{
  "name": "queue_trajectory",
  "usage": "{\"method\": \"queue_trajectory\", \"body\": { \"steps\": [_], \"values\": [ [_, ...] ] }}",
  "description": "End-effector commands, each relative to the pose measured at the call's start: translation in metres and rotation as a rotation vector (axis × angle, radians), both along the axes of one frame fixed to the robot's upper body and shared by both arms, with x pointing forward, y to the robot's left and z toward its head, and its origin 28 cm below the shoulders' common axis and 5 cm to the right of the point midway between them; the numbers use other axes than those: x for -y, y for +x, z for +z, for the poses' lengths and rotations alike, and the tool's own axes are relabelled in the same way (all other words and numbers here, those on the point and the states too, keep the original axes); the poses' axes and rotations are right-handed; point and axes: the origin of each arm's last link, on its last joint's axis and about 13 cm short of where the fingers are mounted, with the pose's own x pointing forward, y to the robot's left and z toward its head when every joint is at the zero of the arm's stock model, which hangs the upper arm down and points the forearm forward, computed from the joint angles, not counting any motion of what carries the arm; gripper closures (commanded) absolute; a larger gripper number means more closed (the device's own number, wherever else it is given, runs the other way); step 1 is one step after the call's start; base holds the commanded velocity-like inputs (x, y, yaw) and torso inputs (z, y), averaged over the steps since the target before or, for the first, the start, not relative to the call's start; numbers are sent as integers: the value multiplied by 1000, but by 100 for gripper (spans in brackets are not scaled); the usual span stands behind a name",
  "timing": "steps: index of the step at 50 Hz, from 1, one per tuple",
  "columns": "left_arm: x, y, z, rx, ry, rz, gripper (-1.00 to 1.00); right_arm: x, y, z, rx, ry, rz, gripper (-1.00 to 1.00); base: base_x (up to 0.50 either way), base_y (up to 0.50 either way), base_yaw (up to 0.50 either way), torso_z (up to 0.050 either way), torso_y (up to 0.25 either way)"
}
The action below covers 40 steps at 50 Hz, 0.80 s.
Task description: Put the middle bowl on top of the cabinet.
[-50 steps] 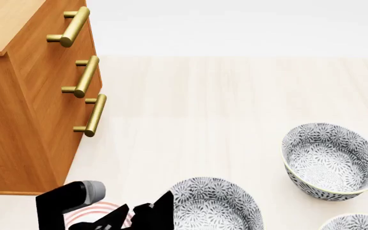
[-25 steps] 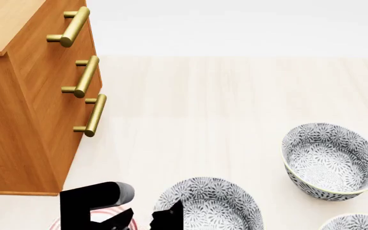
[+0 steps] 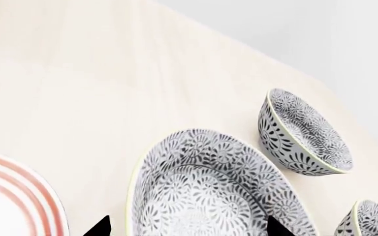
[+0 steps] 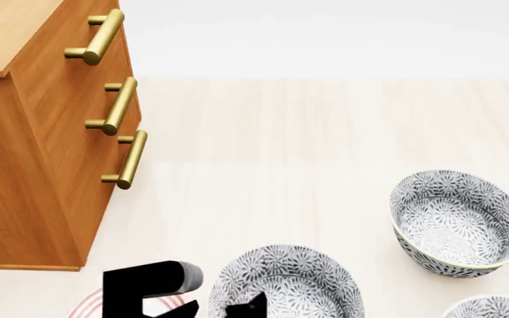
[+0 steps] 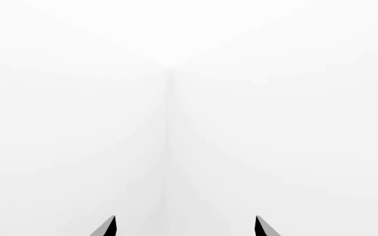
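The middle bowl (image 4: 294,278) (image 3: 208,187) is grey-and-white floral and stands upright on the pale floor at the head view's bottom centre, between a plate and two matching bowls. My left gripper (image 4: 217,309) (image 3: 187,228) is open at its plate-side rim. One black fingertip (image 3: 100,227) is outside the rim and the other hangs over the bowl's inside. The orange-brown cabinet (image 4: 34,152) with brass handles stands far left, its top (image 4: 7,33) bare. My right gripper (image 5: 185,227) is open, faces blank white, and is absent from the head view.
A flat white plate with red rings (image 4: 82,306) (image 3: 12,196) lies under my left arm, beside the middle bowl. A second floral bowl (image 4: 458,222) (image 3: 304,132) stands to the right, a third (image 4: 493,308) (image 3: 376,219) at the bottom right corner.
My left arm has slid right, from over the plate to the middle bowl's rim. The bowls, the plate and the cabinet have not moved.
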Motion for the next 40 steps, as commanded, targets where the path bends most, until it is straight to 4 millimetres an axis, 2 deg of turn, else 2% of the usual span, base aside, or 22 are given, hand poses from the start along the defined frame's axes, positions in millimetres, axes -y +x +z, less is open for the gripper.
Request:
{"method": "queue_trajectory", "body": {
  "steps": [1, 40],
  "values": [
    [1, 1, -3, -20, -9, -19, -100, 0, -1, 1, 2, -3, 0, -100, 0, 0, 0, 0, 0],
    [-1, 9, -19, -60, -22, -16, -100, 0, -4, 2, 8, -13, 0, -100, 0, 0, 0, 0, 0]
  ]
}}
